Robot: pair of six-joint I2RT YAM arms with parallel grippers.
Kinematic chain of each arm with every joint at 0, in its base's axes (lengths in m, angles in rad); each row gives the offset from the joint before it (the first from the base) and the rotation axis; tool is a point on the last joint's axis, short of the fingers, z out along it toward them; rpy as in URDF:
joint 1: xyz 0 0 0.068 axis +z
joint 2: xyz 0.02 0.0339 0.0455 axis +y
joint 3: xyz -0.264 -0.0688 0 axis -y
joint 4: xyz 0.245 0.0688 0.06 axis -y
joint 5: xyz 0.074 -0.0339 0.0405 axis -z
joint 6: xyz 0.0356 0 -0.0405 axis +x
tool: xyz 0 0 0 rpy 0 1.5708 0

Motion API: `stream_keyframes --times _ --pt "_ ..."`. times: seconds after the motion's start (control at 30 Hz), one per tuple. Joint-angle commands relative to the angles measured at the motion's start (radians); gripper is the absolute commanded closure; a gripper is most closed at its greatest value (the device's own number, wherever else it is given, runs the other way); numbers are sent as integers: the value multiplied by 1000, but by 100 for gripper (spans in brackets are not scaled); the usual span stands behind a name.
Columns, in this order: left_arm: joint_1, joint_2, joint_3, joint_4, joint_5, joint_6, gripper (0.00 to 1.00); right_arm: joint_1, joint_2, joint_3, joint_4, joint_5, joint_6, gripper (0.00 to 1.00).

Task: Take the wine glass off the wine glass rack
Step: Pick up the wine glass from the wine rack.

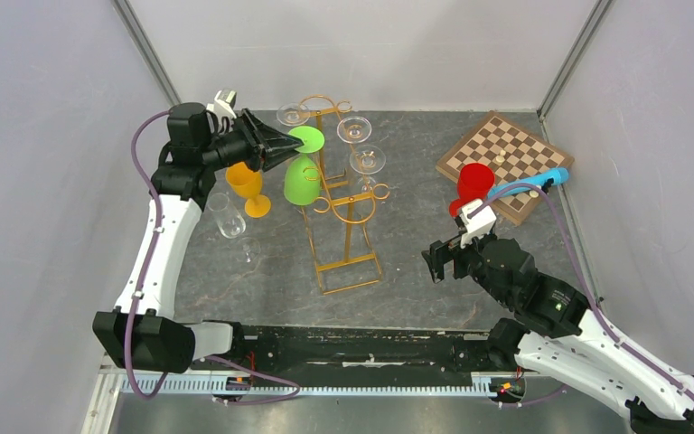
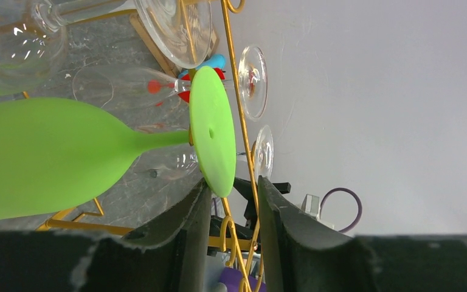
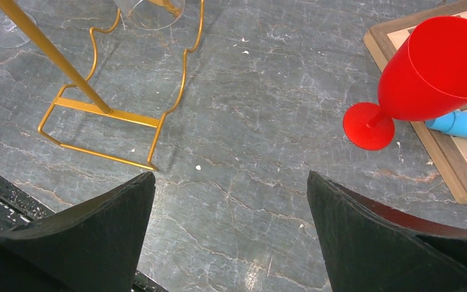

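The gold wine glass rack stands mid-table; its rail and base also show in the wrist views. A green wine glass hangs upside down from the rack's left rail, foot up. My left gripper is at that foot. In the left wrist view the green wine glass has the edge of its foot and the gold rail between my left gripper's jaws. One finger touches the foot and a gap shows at the other. My right gripper hangs open over bare table, right of the rack.
Clear glasses hang on the rack's other hooks. An orange goblet and a clear glass sit left of the rack, under my left arm. A red goblet, a chessboard and a blue object are at the right.
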Motion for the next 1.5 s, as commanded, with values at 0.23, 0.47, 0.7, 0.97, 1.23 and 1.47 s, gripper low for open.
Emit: stream_keyframes --times 0.23,0.47,0.7,0.97,1.23,1.47 --pt "-3 15 55 -35 -17 69 81 0 2 -19 45 0 0 2" --pt "-4 13 57 -43 -16 83 97 0 1 -24 47 -1 6 2" --pt "-3 0 79 -50 -12 82 98 0 -2 -27 49 -7 11 2" --pt "-4 -28 120 -77 -6 82 98 0 -1 -31 52 -11 19 2" --pt "-1 -39 162 -150 -32 134 98 0 -2 -28 52 -20 26 2" --pt "2 -35 193 -219 -70 196 98 0 1 -19 44 -27 32 2"
